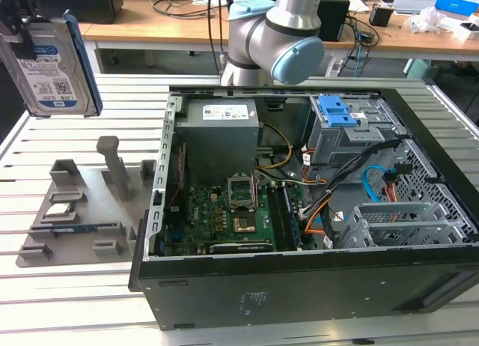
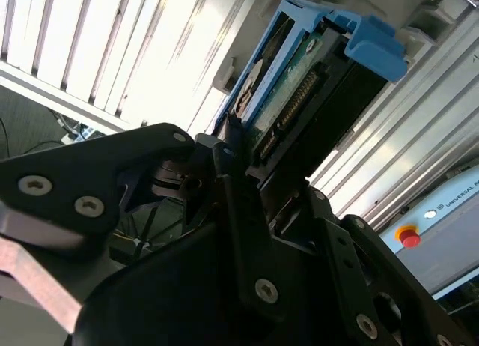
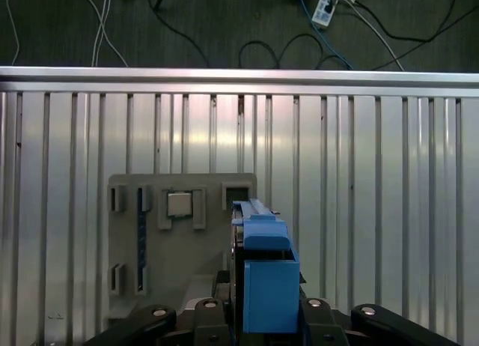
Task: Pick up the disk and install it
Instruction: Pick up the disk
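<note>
Your claw [image 2: 269,183] is clamped tight on the disk [image 1: 56,69] — held upright, label showing, high over the grey parts tray [image 1: 90,204] at the exterior view's left — well apart from the open computer case [image 1: 299,286].

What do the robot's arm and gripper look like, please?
The arm is built of round silver-grey metal tubes, with glossy pale blue caps on its joints. The gripper is matt black, made of flat, angular linkage plates with rounded ends, fastened with small silver screws.
</note>
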`<state>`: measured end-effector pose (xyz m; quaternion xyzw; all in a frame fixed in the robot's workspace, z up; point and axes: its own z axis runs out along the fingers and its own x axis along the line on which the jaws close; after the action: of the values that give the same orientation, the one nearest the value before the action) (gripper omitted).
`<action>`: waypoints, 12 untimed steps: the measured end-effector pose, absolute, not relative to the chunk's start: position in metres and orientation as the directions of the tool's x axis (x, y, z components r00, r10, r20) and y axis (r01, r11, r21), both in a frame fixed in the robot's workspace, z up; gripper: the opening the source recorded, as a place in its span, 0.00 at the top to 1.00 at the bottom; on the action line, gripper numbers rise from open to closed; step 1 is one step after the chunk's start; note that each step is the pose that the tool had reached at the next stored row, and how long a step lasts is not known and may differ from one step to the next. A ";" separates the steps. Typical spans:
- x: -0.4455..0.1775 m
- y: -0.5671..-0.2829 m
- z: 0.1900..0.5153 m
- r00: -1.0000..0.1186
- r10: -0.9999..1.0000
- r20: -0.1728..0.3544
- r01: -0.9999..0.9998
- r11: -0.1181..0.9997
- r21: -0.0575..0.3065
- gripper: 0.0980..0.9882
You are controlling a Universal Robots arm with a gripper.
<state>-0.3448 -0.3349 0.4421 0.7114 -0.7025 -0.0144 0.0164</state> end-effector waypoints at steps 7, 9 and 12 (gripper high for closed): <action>-0.344 -0.334 0.457 0.013 -1.000 0.003 -0.999 -0.013 0.044 0.70; -0.344 -0.334 0.463 0.013 -1.000 0.003 -0.999 -0.013 0.044 0.70; -0.344 -0.334 0.469 0.013 -1.000 0.003 -0.999 -0.013 0.044 0.70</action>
<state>-0.3436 -0.3338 0.4689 0.7114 -0.7025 -0.0144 0.0165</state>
